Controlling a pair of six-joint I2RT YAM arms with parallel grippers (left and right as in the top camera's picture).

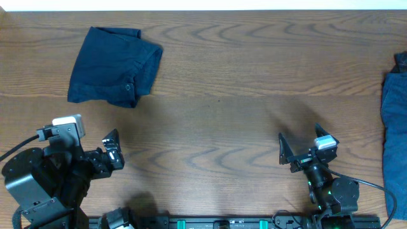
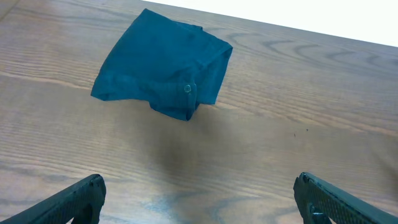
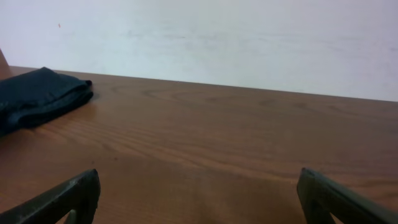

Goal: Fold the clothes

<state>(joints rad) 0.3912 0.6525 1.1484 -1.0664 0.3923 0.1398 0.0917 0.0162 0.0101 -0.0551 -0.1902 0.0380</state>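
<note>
The clothes lie as a compact folded dark navy bundle at the table's far left, a small pale button showing on the near edge. In the left wrist view the clothes sit well ahead of my left gripper, which is open and empty over bare wood. Seen from overhead, the left gripper hangs near the front left, a good way short of the bundle. My right gripper is open and empty at the front right. In its own view the clothes appear far off to the left of that gripper.
A brighter medium-blue fabric heap lies along the table's right edge. The wooden table stretches between the two arms. A pale wall stands behind the table's far edge.
</note>
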